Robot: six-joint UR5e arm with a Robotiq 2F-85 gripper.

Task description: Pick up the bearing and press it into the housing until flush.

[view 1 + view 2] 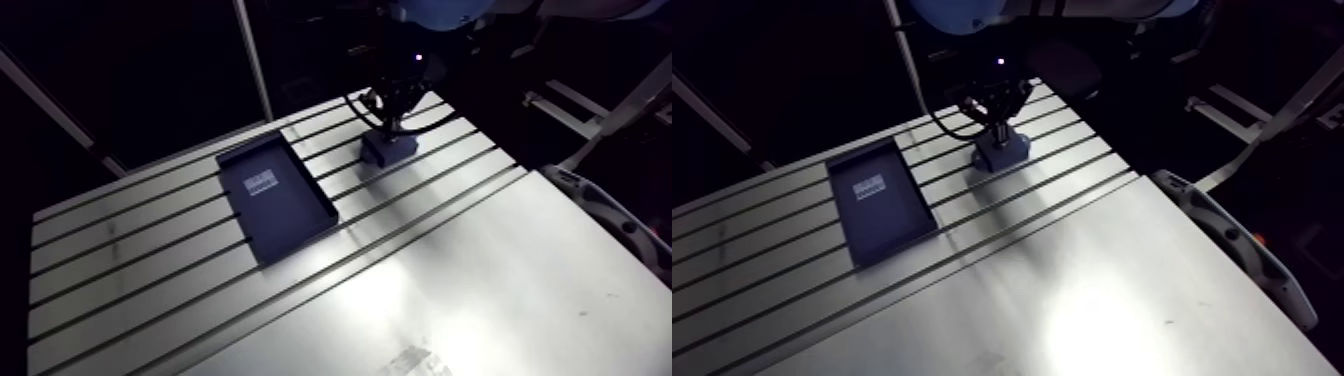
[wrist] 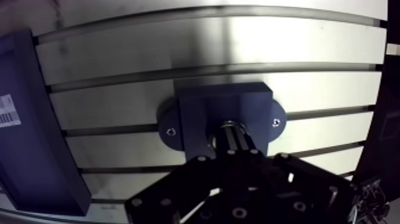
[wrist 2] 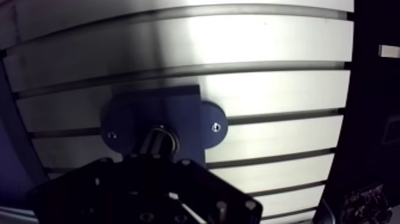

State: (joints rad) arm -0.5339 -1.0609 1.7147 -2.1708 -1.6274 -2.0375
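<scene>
The dark blue housing (image 2: 193,113) stands on the slotted table (image 1: 480,270), with a screw in each of its two side ears. The metal bearing (image 2: 228,125) sits in the housing's bore; only a sliver of its rim shows around the fingertips. My gripper (image 2: 236,138) is directly over the bore, its two fingers pressed together and their tips down on the bearing. In the arm view the gripper (image 1: 392,118) comes straight down onto the housing (image 1: 386,148) near the table's far edge.
A shallow dark tray (image 1: 285,215) with a white barcode label (image 1: 262,183) lies on the table beside the housing, about a hand's width away. The table's far edge runs just behind the housing.
</scene>
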